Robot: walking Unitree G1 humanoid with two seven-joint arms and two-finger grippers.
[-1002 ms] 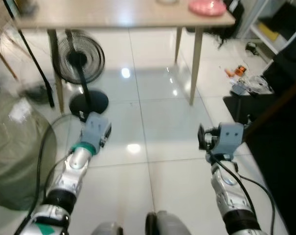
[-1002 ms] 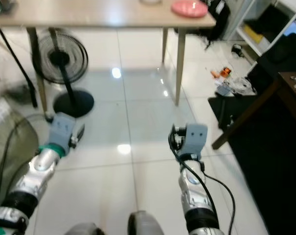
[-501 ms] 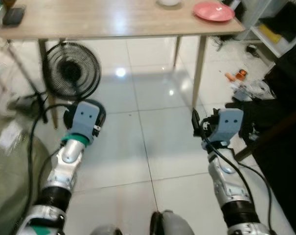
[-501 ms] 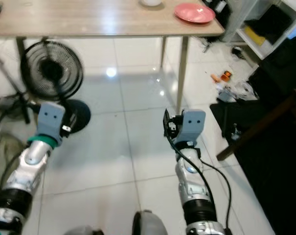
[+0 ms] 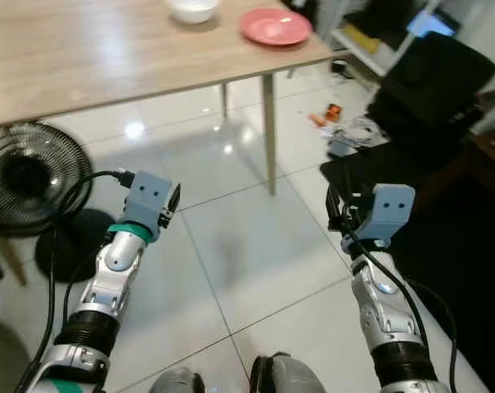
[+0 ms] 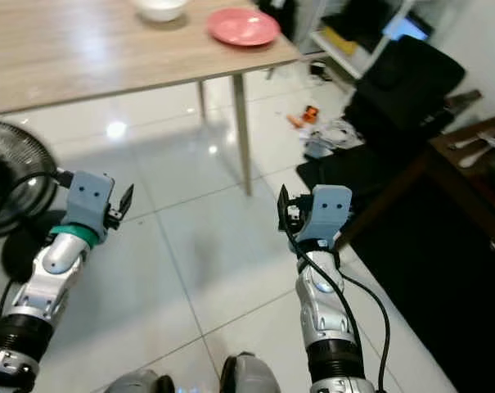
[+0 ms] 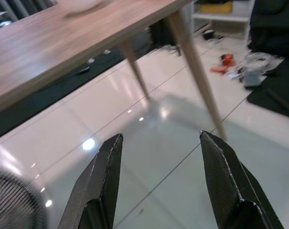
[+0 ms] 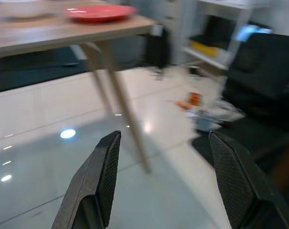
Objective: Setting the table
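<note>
Looking down from the head: pale wooden table [image 5: 108,57], matte, straight-edged, on slim tapered legs, its long axis running across from the robot's left toward its right. Near the right-hand corner, round flat pink plate [image 5: 275,26]; just beside it to the left, round white bowl [image 5: 192,10], cut by the frame's top edge. Glossy white tiled floor [image 5: 231,246] with lamp glints, open between both arms and under the tabletop. On the left, black wire-grille fan [image 5: 22,176] on a round base, near the left gripper [image 5: 172,199]. On the right, black chair [image 5: 431,90] and dark rug narrowing the room; small clutter [image 5: 345,131] on the tiles past the table leg. Right gripper [image 5: 335,214] held above bare tile, well short of the table.

Right eye, same scene: dark wooden surface [image 6: 476,155] at the far right edge bearing 2 pale utensils, too blurred to name.

Left wrist: 2 black, faceted fingers [image 7: 103,181] spread wide, holding nothing, bare tile between them, table edge and 2 legs ahead.

Right wrist: 2 black fingers [image 8: 99,176] likewise wide apart and empty; plate on the table corner ahead, white shelving [image 8: 216,28] beyond, blurred.
</note>
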